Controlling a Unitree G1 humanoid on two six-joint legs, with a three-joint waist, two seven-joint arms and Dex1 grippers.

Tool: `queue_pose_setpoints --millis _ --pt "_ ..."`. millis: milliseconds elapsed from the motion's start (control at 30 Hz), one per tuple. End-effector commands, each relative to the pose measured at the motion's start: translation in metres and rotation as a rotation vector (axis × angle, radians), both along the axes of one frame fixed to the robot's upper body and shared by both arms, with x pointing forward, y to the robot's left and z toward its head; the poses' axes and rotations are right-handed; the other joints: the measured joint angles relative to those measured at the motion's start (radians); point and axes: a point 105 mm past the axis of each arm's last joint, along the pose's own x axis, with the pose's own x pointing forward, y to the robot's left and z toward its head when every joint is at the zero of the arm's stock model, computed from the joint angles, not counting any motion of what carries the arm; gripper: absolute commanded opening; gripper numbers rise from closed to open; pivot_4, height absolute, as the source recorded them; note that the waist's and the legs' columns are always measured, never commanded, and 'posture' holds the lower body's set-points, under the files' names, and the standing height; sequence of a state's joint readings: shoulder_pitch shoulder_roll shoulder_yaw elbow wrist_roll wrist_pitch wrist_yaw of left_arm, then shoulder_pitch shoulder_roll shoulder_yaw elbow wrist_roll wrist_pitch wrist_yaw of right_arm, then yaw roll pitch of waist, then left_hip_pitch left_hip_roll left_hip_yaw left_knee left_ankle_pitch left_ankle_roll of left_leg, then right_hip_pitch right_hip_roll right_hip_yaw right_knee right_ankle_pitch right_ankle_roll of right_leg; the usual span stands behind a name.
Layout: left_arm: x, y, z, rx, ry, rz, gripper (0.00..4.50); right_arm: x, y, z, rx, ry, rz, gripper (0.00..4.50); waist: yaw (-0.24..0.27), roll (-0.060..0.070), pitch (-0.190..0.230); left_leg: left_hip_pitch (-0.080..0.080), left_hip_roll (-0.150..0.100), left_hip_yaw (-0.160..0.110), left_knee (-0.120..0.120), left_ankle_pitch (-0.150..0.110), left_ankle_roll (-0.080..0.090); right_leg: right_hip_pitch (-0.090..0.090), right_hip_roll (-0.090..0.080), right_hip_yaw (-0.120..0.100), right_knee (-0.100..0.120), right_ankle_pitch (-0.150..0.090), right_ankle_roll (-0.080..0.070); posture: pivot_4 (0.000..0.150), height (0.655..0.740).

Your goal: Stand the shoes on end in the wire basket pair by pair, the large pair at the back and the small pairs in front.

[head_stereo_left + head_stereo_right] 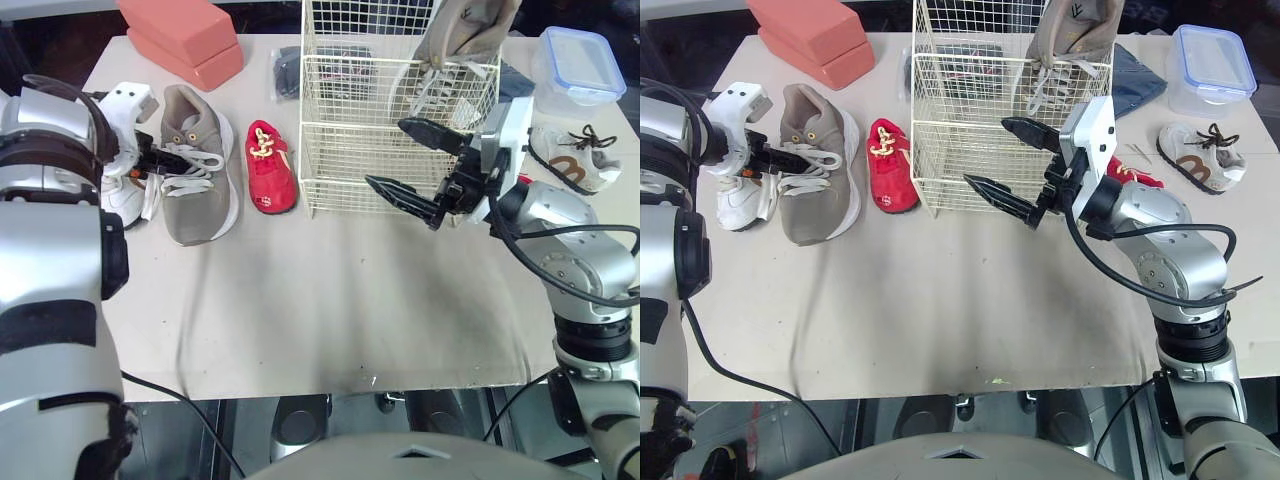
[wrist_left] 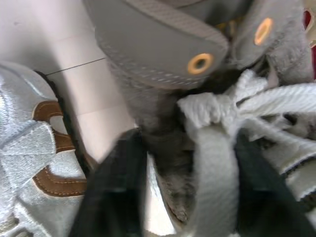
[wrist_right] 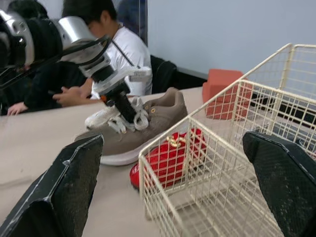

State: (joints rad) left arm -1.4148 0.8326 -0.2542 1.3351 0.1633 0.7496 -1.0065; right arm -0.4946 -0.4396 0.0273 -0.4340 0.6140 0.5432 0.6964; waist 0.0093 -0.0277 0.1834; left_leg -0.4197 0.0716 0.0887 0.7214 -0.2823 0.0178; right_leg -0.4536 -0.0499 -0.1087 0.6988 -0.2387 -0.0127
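- The left gripper (image 1: 158, 160) is closed on the white laces (image 1: 190, 160) and tongue of the big grey shoe (image 1: 200, 200). One black finger sits on each side of them.
- The big grey shoe lies flat on the table (image 1: 330, 300), to the left of the wire basket (image 1: 330, 130). Its toe points to the near side.
- The other big shoe (image 1: 455, 30) stands on end at the far right of the wire basket.
- The right gripper (image 1: 385, 152) is wide open and holds nothing. It hangs just in front of the near wall of the wire basket.
- A small red shoe (image 1: 270, 170) lies between the big grey shoe and the wire basket. A second red shoe (image 1: 1137, 176) peeks out on the right, by the right arm.
- A small white shoe (image 1: 122, 200) lies just left of the big grey shoe, under the left gripper. A second white shoe (image 1: 572, 160) lies far over on the right.
- I think the step now is the big pair. One big shoe is in, and this grey one is its partner, so the task is only just begun.
- The next move, I think, is to lift the big grey shoe up and carry it right, over the small red shoe and the basket rim.
- Then it needs tipping on end and setting down at the back, beside the other big shoe.
- The grip is only on the laces and tongue, so the shoe may swing or slip. A slow lift would be safer.
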Motion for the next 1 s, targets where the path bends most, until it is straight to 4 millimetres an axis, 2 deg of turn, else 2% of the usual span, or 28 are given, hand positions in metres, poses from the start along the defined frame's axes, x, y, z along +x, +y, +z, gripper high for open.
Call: queue_pose_setpoints --millis 33,367,567,800,1000 --pt "-0.001 0.002 0.002 0.003 0.002 0.014 0.55 -0.012 -0.002 0.005 -0.044 -0.044 0.04 4.5 0.0 0.0 0.0 0.0 0.0 0.0 0.0 0.0 0.0 0.0 0.0 0.0 0.0 0.0 0.0 0.15 0.686" --pt "-0.002 0.001 0.003 -0.02 0.005 0.019 0.52 -0.012 -0.003 0.007 -0.067 -0.055 0.061 4.5 -0.001 0.0 0.0 0.0 0.0 0.0 0.0 0.0 0.0 0.0 0.0 0.0 0.0 0.0 -0.001 0.15 0.686" --pt "-0.002 0.003 0.01 -0.048 -0.025 0.033 0.52 -0.012 -0.002 0.007 -0.064 -0.057 0.065 4.5 -0.001 0.0 0.0 0.0 0.0 0.001 0.0 0.0 0.0 0.0 0.0 0.0 0.0 0.0 -0.001 0.15 0.686" --pt "-0.001 0.001 0.043 -0.125 -0.137 0.022 0.52 -0.012 -0.001 0.008 -0.056 -0.057 0.069 4.5 -0.001 -0.002 0.0 -0.001 0.0 0.0 0.0 0.0 0.0 0.0 0.0 -0.001 0.0 0.001 -0.001 0.15 0.686" --pt "-0.008 -0.002 0.078 -0.201 -0.208 0.001 0.52 -0.01 -0.001 0.01 -0.043 -0.061 0.071 4.5 -0.005 -0.005 0.0 -0.013 -0.001 -0.001 0.004 0.0 0.0 -0.011 -0.002 -0.002 0.004 0.001 -0.001 0.15 0.686"
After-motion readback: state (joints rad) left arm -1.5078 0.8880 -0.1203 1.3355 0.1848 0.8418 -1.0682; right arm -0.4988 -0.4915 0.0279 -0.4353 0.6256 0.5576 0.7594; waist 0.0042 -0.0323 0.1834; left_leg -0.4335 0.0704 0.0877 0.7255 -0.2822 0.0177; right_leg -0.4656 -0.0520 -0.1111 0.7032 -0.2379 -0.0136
